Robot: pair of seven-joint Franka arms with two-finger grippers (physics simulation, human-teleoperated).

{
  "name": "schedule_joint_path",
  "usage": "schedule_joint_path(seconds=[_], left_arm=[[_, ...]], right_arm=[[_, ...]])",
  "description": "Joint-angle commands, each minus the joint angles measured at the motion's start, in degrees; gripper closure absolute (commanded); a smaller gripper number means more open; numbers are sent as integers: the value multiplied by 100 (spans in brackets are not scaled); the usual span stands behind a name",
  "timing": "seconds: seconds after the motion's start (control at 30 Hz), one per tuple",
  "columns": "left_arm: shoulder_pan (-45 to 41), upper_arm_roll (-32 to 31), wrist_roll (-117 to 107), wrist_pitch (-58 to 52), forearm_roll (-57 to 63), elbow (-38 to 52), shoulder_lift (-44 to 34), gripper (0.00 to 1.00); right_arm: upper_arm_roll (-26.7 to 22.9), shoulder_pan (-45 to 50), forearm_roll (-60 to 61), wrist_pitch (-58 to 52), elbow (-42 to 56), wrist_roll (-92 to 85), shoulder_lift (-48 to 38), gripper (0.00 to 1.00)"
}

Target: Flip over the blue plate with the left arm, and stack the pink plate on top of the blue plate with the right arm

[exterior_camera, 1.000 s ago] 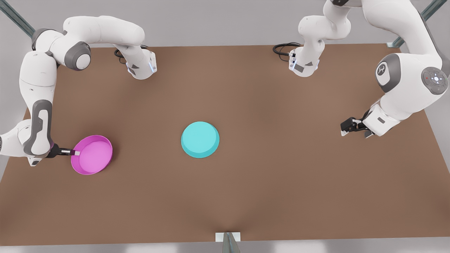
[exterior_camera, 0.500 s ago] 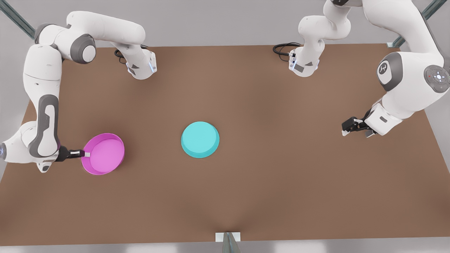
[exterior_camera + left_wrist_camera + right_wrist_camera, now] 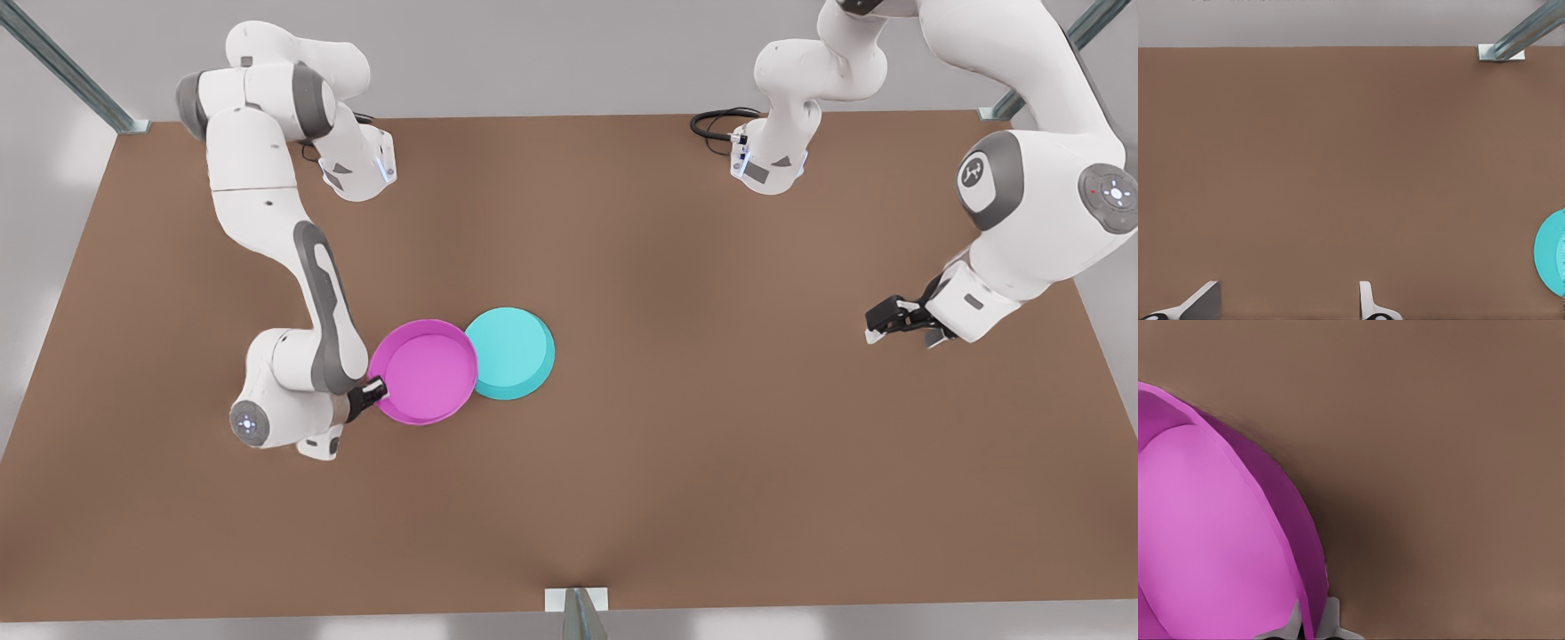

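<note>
- Pink plate (image 3: 425, 371): rim clamped in my right tool (image 3: 377, 388), carried rim-up, its far edge overlapping the blue plate (image 3: 514, 352).
- Blue plate: upside down, mid-table (image 3: 676, 462).
- My left tool (image 3: 880, 325): fingers apart, waiting well off toward the front view's right.

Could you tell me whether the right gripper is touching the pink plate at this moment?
Touching. The right wrist view shows the right gripper with a finger on either side of the pink plate rim, pinching it.
</note>
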Motion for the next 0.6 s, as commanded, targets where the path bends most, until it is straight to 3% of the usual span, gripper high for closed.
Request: schedule_joint_path(seconds=[0.0, 0.2, 0.37, 0.4, 0.5, 0.57], left_arm=[[-1, 0, 0, 0, -7, 0, 0, 0], [-1, 27, 70, -62, 10, 79, 26, 0], [-1, 27, 35, -62, 10, 79, 44, 0], [-1, 27, 26, -62, 10, 79, 44, 0], [-1, 27, 18, -62, 10, 79, 44, 0], [-1, 27, 9, -62, 19, 88, 44, 0]], right_arm=[[0, 143, 18, -72, 0, 84, -9, 79], [0, 1119, 229, -81, 26, 673, 52, 79], [0, 1137, 229, -46, 9, 690, 123, 76], [0, 1137, 229, -46, 17, 690, 149, 64], [0, 1137, 229, -19, 17, 682, 140, 0], [0, 1128, 220, -107, 44, 690, 18, 0]])
